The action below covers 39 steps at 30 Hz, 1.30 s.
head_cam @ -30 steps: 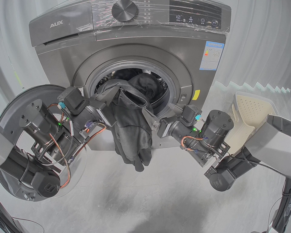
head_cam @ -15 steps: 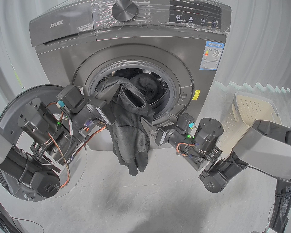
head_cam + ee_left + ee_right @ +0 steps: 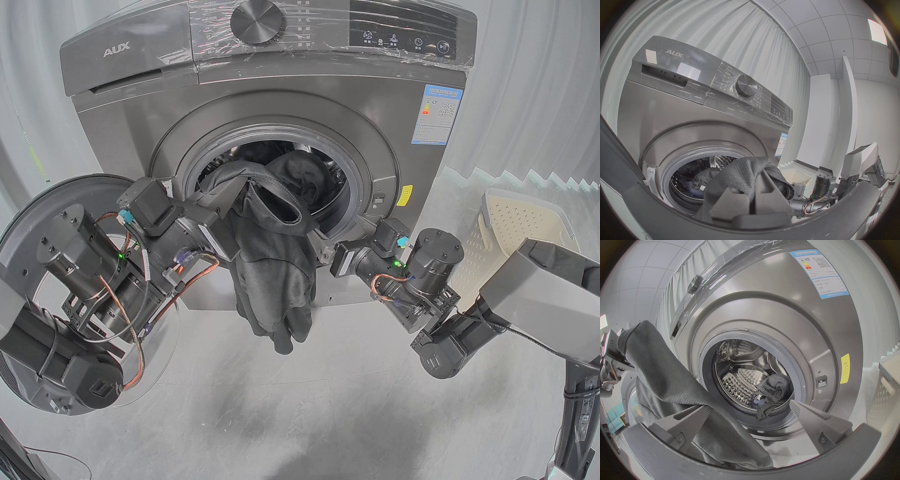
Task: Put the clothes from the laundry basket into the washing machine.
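i'm looking down at a pale grey floor. the washing machine stands on it, backed by a curtain. the cream laundry basket sits on the floor to my right, near the machine's front corner. in the drum a dark garment lies low.

Light falls bright and even from above; a ceiling panel glows white in my left wrist view. It glares in streaks on the plastic film across the top of the washing machine and glints on the steel drum. The black garment soaks up light, its folds still clearly readable. Both my wrist views bulge, bending straight lines and darkening the corners.
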Motion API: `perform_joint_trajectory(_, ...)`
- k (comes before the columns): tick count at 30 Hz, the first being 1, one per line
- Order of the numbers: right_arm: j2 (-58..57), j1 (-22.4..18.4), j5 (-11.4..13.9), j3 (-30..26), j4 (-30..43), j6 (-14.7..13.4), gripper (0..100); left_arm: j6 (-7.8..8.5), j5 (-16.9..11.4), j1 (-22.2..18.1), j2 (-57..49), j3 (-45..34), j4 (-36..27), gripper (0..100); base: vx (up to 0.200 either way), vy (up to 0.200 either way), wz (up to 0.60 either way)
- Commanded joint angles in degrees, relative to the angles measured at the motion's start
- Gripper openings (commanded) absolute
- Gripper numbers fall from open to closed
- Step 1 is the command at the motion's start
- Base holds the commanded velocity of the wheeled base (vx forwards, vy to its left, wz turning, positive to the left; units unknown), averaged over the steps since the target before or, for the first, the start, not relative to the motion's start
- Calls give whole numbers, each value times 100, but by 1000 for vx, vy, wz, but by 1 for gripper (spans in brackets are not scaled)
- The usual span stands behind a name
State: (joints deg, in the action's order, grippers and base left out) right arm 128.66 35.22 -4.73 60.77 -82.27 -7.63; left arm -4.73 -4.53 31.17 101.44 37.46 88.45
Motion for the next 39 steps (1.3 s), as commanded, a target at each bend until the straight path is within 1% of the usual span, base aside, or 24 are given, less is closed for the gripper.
perform_joint_trajectory(1,89,38,-2,58,-8,7,100,-2,-4,3,8,-11,-4,0,0,0,0)
perform_joint_trajectory(4,142,82,7,58,-25,-2,100,-2,-4,3,8,-11,5,0,0,0,0)
perform_joint_trajectory(5,168,222,-2,23,-52,-2,100,-2,-4,3,8,-2,5,0,0,0,0)
perform_joint_trajectory(6,177,266,-2,5,-52,-2,100,-10,-4,-6,8,7,-4,0,0,0,0)
perform_joint_trajectory(20,230,697,-2,49,-52,7,100,-10,5,-15,25,-2,5,0,0,0,0)
perform_joint_trajectory(30,72,556,-2,190,-52,-2,100,-2,-4,-32,25,-28,-4,0,0,0,0)
perform_joint_trajectory(39,-104,662,-2,172,-61,7,100,-2,-4,-41,52,-46,-4,0,0,0,0)
